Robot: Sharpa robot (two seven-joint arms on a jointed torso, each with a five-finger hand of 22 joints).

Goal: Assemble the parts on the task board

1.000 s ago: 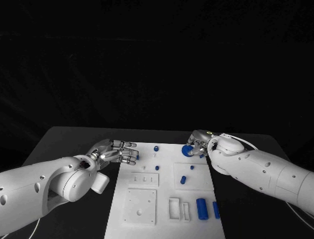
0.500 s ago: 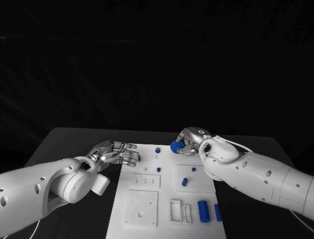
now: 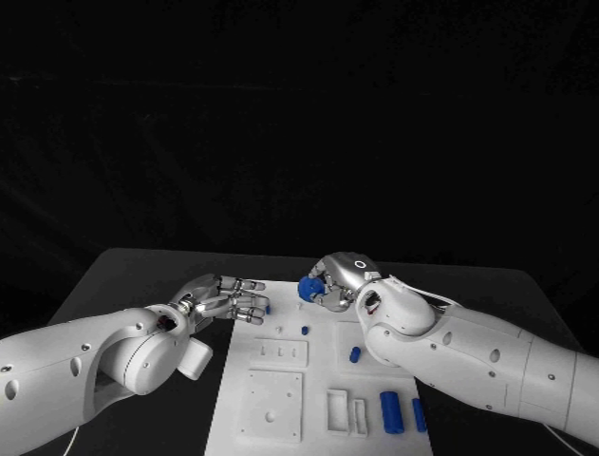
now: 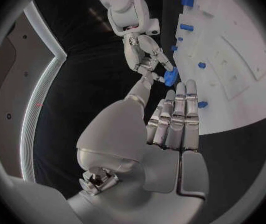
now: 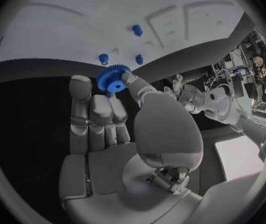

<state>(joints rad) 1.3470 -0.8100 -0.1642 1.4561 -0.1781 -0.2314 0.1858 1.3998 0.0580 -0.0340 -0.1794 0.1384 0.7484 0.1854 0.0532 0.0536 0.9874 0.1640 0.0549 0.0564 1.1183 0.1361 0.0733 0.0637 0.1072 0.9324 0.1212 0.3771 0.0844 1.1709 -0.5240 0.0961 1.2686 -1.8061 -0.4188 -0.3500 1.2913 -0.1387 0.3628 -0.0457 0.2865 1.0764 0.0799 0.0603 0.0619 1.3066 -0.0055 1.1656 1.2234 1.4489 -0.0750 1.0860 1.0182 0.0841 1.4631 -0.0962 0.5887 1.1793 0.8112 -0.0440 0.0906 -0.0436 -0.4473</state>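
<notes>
The right hand (image 3: 333,282) hangs over the far edge of the white plastic task board (image 3: 279,399) and pinches a small blue toothed gear (image 3: 311,288). In the right wrist view the gear (image 5: 113,78) sits at the very tips, caught between the thumb and the nearest of the fingers (image 5: 80,92), its teeth and raised hub plain to see; the other fingers are bent, curled in beside it. The head view shows only a blue lump there.

The left hand (image 3: 224,297) hovers at the board's far-left corner above the black counter (image 3: 121,275), fingers loosely bent and holding nothing. Its wrist view shows the gear (image 4: 171,76) in the right hand (image 4: 144,55) just past the left fingers (image 4: 180,119), apart from them.

Blue pegs (image 3: 354,354) stand in the board; blue cylinders (image 3: 391,412) lie near its close edge.
</notes>
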